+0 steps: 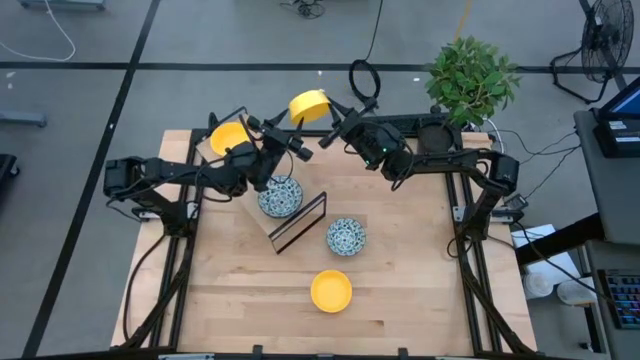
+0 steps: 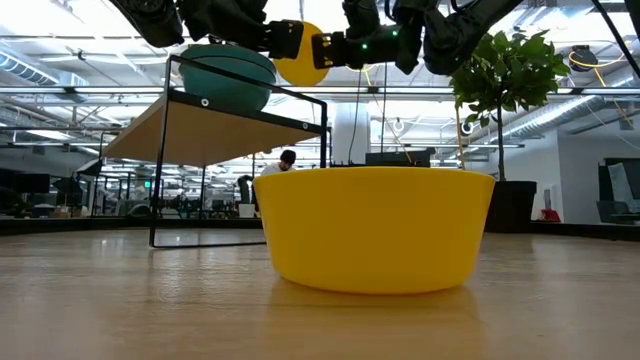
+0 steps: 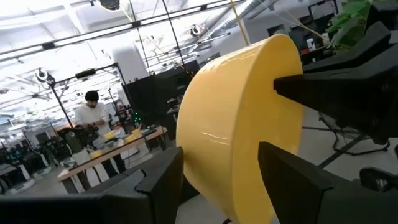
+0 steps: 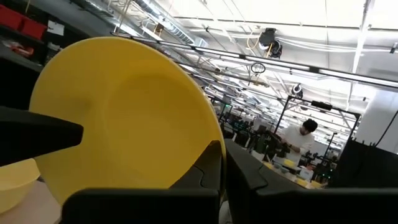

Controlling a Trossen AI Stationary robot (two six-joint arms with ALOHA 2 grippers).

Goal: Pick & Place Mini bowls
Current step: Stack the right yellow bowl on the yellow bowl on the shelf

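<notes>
Yellow mini bowl (image 1: 308, 105) aloft — rim in right claw (image 1: 325, 132), left claw (image 1: 297, 148) alongside, grip unclear.

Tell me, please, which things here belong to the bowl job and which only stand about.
Job: raised yellow bowl, between left hand and right hand; rear yellow bowl; front yellow bowl; left patterned bowl; right patterned bowl.
Just there: rack; potted plant.
</notes>
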